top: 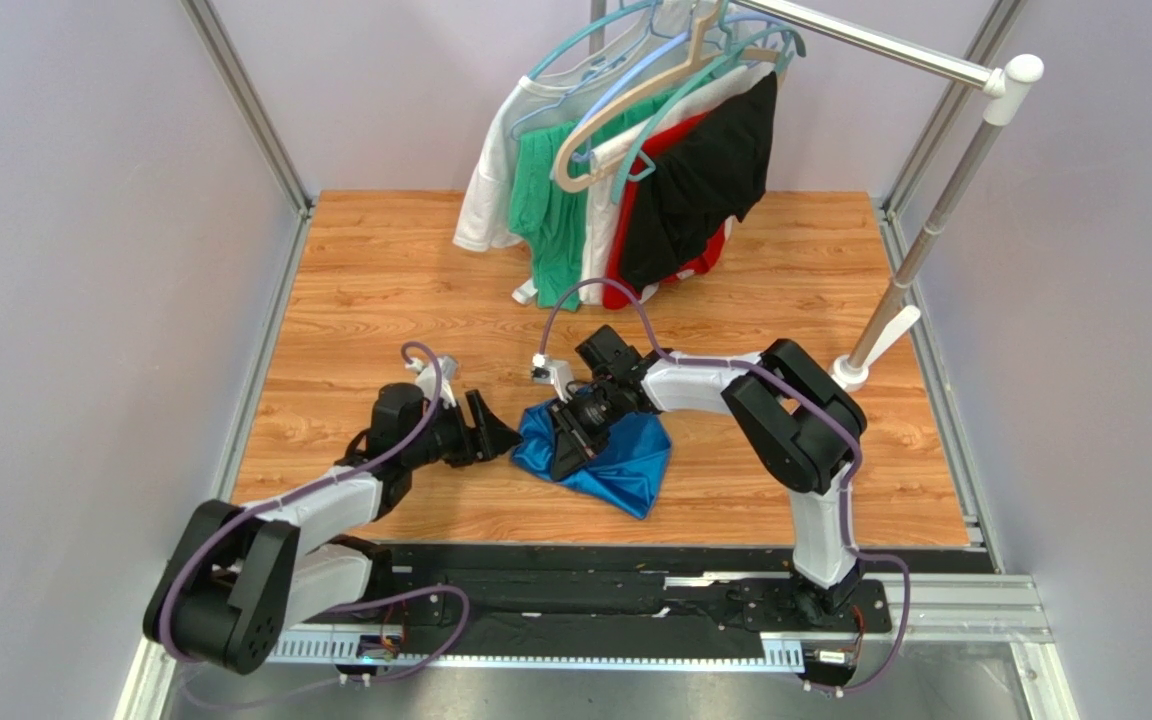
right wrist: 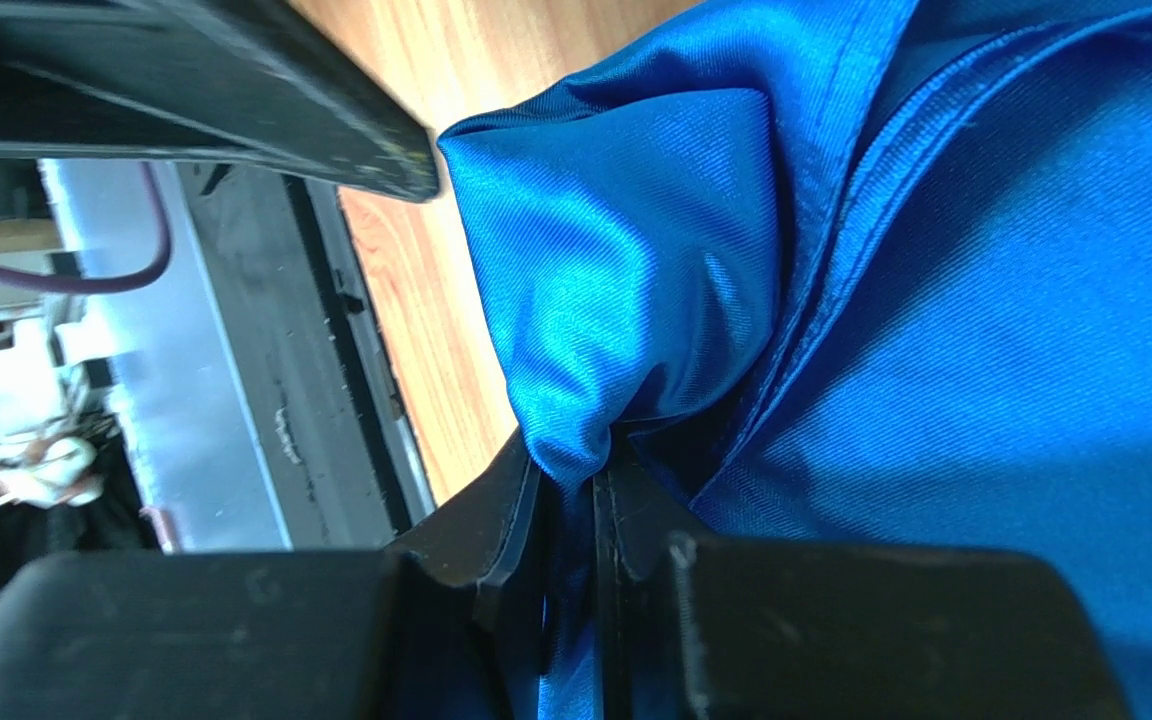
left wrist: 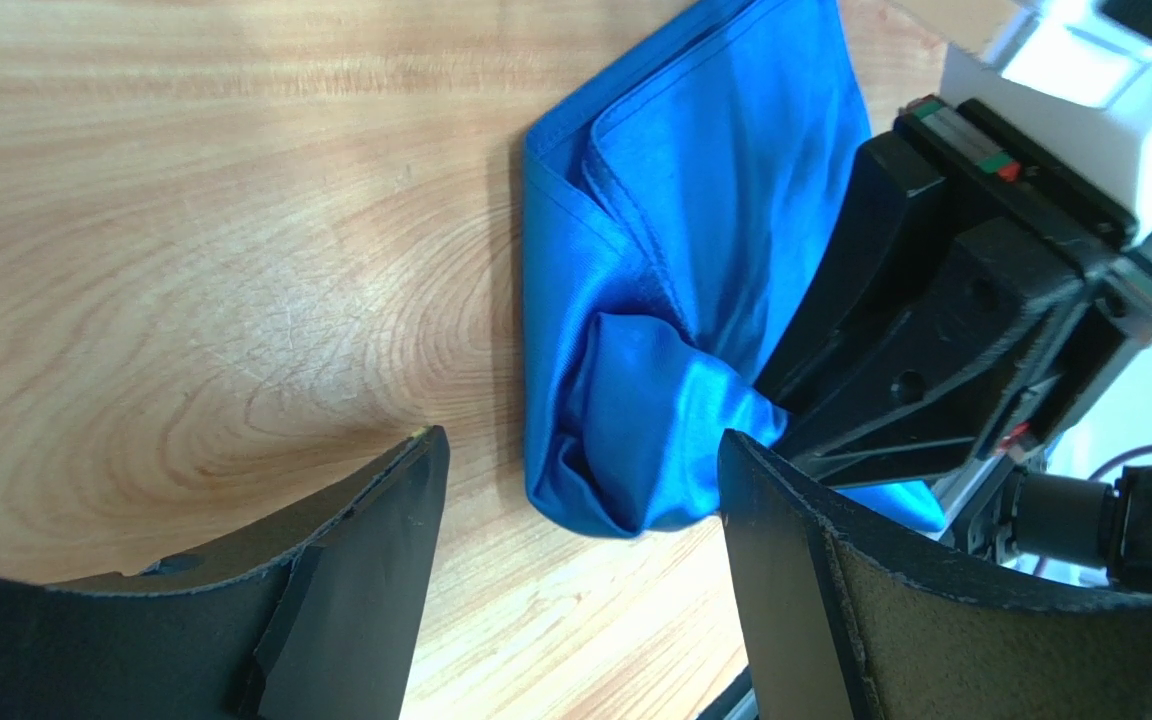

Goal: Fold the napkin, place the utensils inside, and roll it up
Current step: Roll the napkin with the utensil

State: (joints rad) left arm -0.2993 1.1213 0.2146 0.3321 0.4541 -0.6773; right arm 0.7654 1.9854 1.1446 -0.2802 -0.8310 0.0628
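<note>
The royal-blue napkin (top: pixel 620 458) lies bunched on the wooden table near its front edge. My right gripper (top: pixel 579 426) is shut on a fold of the napkin (right wrist: pixel 612 300), pinching the cloth between its fingers (right wrist: pixel 515 518). My left gripper (top: pixel 495 435) sits just left of the cloth, open, with nothing between its fingers (left wrist: pixel 372 555). A puffed corner of the napkin (left wrist: pixel 642 435) lies right in front of the left jaws, close to the right-hand one. No utensils show in any view.
A rack (top: pixel 913 60) at the back holds white, green, red and black garments (top: pixel 642 180) on hangers, its pole foot (top: pixel 853 368) standing at the right. The black base rail (top: pixel 612 593) runs along the table's near edge.
</note>
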